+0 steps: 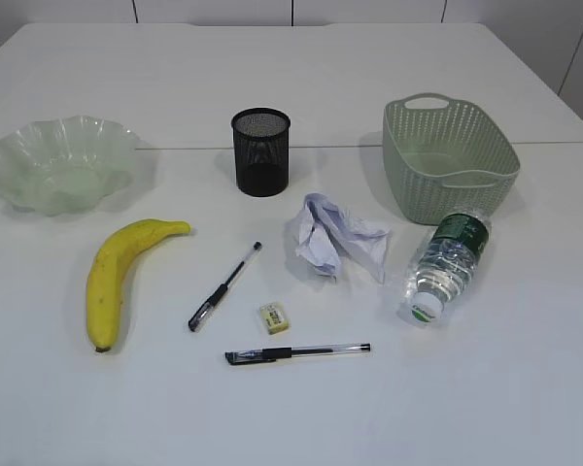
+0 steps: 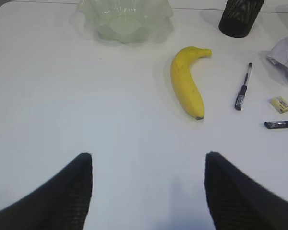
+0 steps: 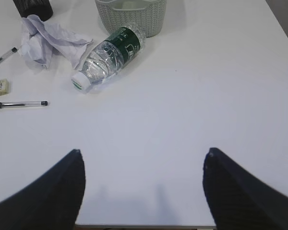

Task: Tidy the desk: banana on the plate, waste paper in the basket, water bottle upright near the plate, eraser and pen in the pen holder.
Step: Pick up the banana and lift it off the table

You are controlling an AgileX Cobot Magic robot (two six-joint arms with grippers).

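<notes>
The yellow banana (image 1: pixel 117 277) (image 2: pixel 186 80) lies on the white desk (image 1: pixel 525 388), below the pale-green plate (image 1: pixel 56 163) (image 2: pixel 125 18). Behind the middle stands the black mesh pen holder (image 1: pixel 260 150) (image 2: pixel 240 17). Crumpled waste paper (image 1: pixel 332 237) (image 3: pixel 45 40) lies beside the water bottle (image 1: pixel 447 266) (image 3: pixel 108 57), which is on its side against the sage-green basket (image 1: pixel 449 155) (image 3: pixel 130 14). Two pens (image 1: pixel 223 286) (image 1: pixel 296 352) flank the small eraser (image 1: pixel 273 317) (image 2: pixel 281 103). My left gripper (image 2: pixel 148 160) and right gripper (image 3: pixel 143 158) stand open over bare desk, holding nothing; neither shows in the exterior view.
A thin seam (image 1: pixel 350 147) crosses the desk behind the objects. In the right wrist view the desk's near edge (image 3: pixel 144 225) runs just under the fingers. Bare white surface lies along the front of the desk.
</notes>
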